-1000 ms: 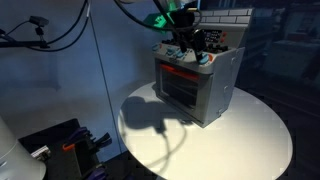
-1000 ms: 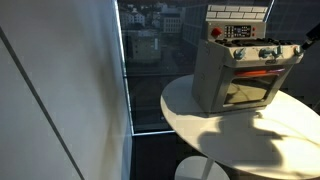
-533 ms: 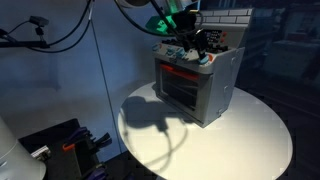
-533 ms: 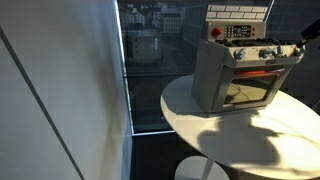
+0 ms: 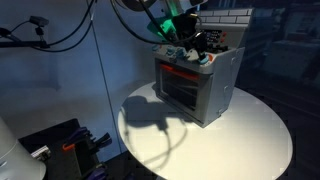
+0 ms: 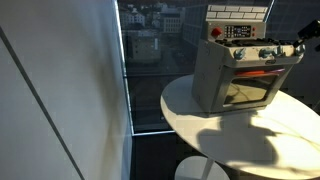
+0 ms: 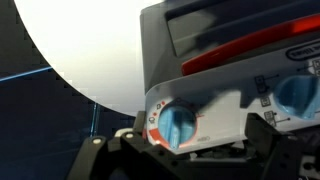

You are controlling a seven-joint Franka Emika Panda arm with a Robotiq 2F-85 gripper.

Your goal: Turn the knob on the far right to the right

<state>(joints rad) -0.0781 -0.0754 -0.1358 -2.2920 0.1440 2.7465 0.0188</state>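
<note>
Up close in the wrist view, the blue knob (image 7: 178, 127) sits on the control strip of the toy oven (image 7: 230, 40). The dark fingers (image 7: 120, 150) stand apart at its 8 and 4 o'clock, neither visibly touching it. In an exterior view the fingers (image 6: 299, 46) hang at the 3 o'clock end of the oven's front, above the round white tabletop (image 6: 190, 112).

Lab: city-view window (image 6: 150, 50), dangling cables (image 5: 60, 35)
</note>
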